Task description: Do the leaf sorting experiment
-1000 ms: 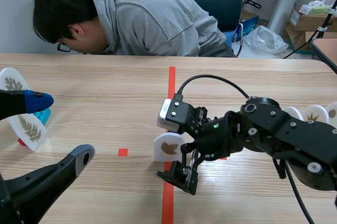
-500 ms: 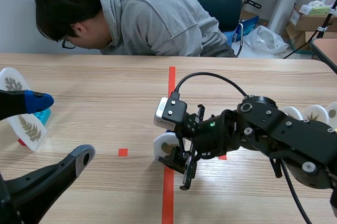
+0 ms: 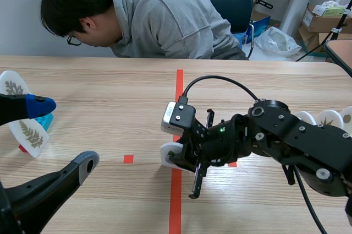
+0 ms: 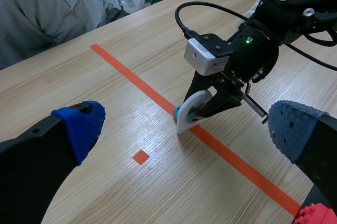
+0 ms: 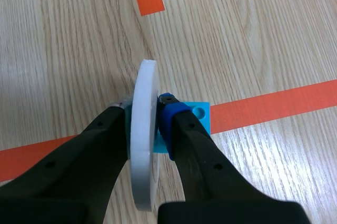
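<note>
My right claw [image 5: 143, 109] is clamped on the white disc [image 5: 146, 76], which sits against a blue stand [image 5: 199, 117] on the desk [image 3: 110, 91]. My left claw [image 4: 187, 127] gapes wide, holding nothing.

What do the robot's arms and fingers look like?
Mostly black. The right arm is chunky, with round joints, silver screws, a white-grey box at its wrist, a looping black cable and a tiny green light. The left arm has thick black fingers tipped with blue dotted pads.
</note>
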`<state>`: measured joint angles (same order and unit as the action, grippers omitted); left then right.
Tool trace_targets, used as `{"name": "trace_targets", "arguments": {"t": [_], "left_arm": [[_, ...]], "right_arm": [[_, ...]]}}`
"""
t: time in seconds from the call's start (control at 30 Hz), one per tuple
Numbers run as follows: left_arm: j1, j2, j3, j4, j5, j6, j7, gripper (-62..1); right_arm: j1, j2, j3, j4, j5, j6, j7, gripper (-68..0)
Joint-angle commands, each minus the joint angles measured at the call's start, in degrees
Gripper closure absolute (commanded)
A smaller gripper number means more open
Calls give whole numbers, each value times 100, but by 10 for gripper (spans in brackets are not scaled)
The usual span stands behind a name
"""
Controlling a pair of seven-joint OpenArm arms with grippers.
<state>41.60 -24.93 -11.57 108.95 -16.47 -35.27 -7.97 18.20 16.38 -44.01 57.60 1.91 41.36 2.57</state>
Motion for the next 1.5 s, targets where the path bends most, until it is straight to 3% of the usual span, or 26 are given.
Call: {"name": "trace_targets", "arguments": {"t": [0.0,0.27,0.57,0.7,0.87,1.1,1.33,1.47], "left_arm": [[44,13,-2,17,-44,-26,-109,-623],[44,13,-2,17,-44,-26,-109,-623],[42,13,-2,17,-44,-26,-120,-623],[42,13,-2,17,-44,-26,-122,-623],[42,13,-2,17,-44,-26,-122,-623],[42,13,-2,17,-44,-26,-122,-623],[42,13,-2,17,-44,-26,-127,-623],[42,13,-2,17,-44,-26,-127,-623]], "right_arm": [[116,44,11,109,63,22,15,-9],[96,101,96,192,219,22,15,-9],[-70,348,1005,509,1082,-4,-289,-9],[-208,348,1676,509,1532,-251,-374,-9],[-420,348,2378,509,2190,-765,-527,-9],[-739,345,3045,507,2863,-1364,-682,-9],[-1078,343,3368,507,3115,-1919,-839,-9],[-1252,343,3399,507,3115,-1978,-953,-9]]}}
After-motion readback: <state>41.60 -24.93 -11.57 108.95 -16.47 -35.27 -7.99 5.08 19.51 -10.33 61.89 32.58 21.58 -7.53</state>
